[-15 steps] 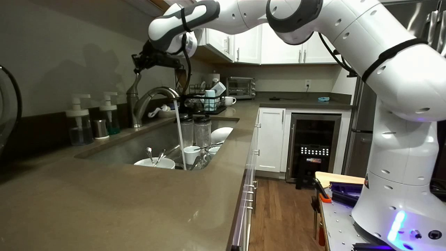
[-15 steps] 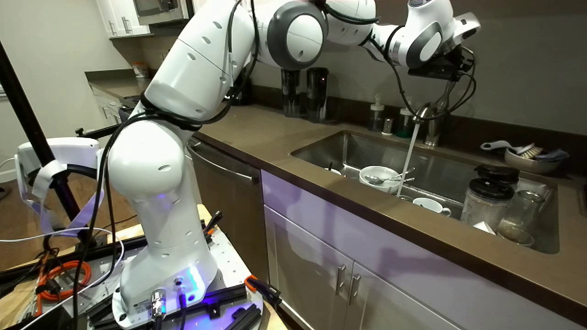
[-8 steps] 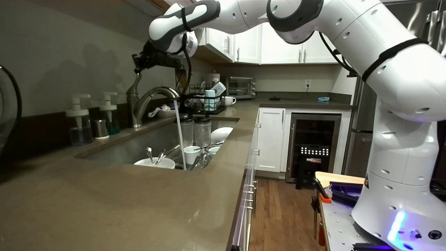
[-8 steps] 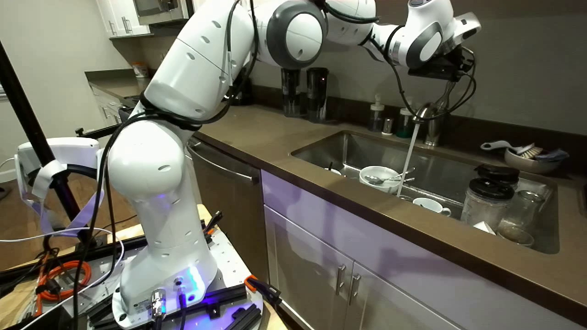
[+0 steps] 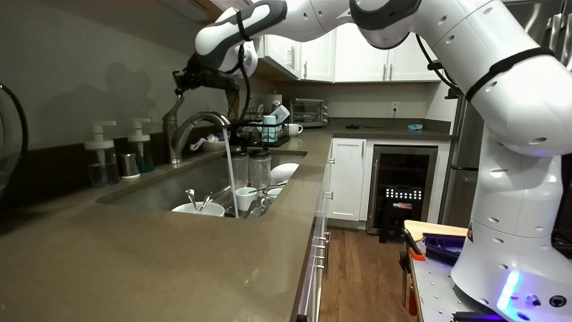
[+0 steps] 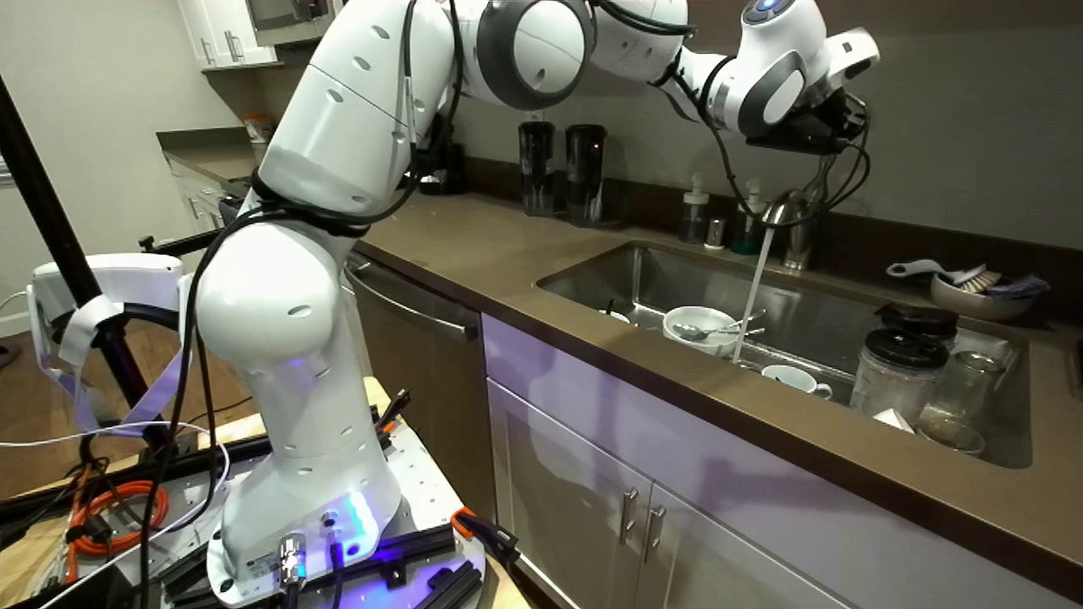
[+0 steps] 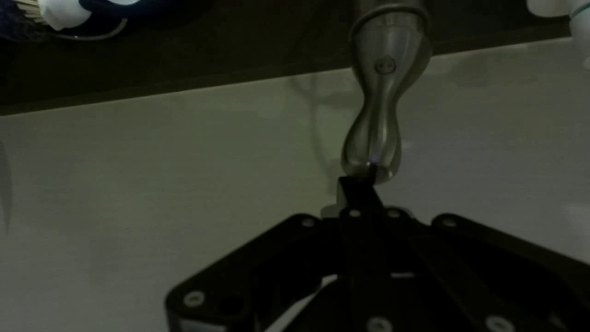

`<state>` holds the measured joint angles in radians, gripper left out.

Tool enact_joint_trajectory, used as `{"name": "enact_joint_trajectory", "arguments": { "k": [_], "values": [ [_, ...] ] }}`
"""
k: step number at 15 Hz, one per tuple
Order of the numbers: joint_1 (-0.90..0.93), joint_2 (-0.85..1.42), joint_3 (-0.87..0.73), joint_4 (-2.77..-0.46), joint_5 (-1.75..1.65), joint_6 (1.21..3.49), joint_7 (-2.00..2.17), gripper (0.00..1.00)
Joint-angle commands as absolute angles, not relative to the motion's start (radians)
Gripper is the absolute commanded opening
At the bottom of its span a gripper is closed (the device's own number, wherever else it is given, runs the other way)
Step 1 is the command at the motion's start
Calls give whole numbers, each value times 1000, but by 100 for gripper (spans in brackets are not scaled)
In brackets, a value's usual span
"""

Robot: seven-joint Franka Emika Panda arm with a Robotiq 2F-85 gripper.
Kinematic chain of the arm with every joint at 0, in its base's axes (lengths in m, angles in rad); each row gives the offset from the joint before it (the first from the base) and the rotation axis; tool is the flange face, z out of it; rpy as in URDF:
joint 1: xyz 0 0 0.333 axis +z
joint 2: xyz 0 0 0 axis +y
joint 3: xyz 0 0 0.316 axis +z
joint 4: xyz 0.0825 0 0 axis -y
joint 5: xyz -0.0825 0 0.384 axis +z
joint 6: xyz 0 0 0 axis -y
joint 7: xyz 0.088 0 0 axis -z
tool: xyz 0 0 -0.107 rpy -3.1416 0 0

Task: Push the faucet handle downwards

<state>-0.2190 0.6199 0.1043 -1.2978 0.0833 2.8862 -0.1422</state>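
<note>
At top edge of faucet handle, jaws clenched; wall behind, room sideways.

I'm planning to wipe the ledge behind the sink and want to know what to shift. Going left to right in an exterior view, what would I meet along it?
In an exterior view: clear pump bottle → metal cylinder → green-tinted pump bottle → faucet handle → bowl.

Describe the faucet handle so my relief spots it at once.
Find the sink in the brown counter, then the metal faucet on the sink's wall-side edge. Atop the faucet's upright body slants the faucet handle, a slim metal lever. Unlike the thick arched spout streaming water, it points up.
</note>
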Motion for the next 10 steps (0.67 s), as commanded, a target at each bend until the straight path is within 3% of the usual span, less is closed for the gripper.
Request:
{"name": "enact_joint_trajectory", "arguments": {
  "k": [1, 10],
  "values": [
    [-264, 522, 156, -1495, 106, 2951, -206, 3],
    [-356, 406, 285, -1752, 99, 3127, -234, 3]
  ]
}}
